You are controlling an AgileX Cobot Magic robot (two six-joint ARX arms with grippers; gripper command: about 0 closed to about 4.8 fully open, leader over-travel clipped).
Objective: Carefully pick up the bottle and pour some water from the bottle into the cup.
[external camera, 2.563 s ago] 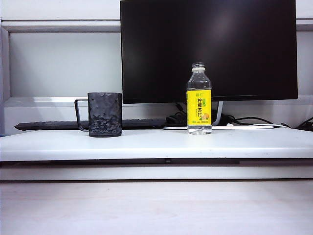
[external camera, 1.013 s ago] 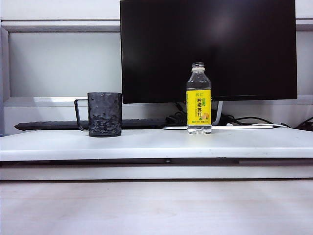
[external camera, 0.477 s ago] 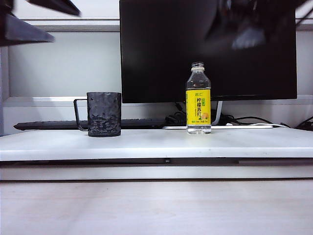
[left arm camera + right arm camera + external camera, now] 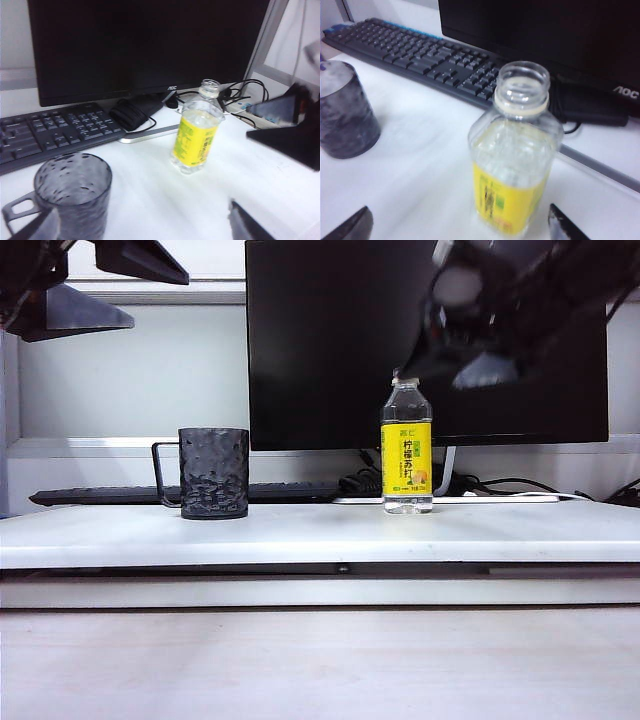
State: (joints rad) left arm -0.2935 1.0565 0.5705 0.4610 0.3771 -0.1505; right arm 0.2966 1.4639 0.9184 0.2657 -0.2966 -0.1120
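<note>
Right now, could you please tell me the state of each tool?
Left tool: open, empty, high above the cup.
Right tool: open, empty, above the bottle.

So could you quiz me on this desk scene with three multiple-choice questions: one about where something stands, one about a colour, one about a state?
1. Seen from the exterior camera, where does the cup stand relative to the bottle?
A. To its left
B. To its right
C. Stacked on top of it

2. What colour is the bottle's label?
A. Red
B. Yellow
C. Blue

3. What state is the bottle in?
A. Lying on its side
B. Gripped by a pincer
C. Upright, uncapped, not held

Answers:
1. A, the cup is left of the bottle on the white table.
2. B, the label is bright yellow.
3. C, its neck is open, and the open right pincer hangs above it while the open left pincer is high above the cup's side.
</note>
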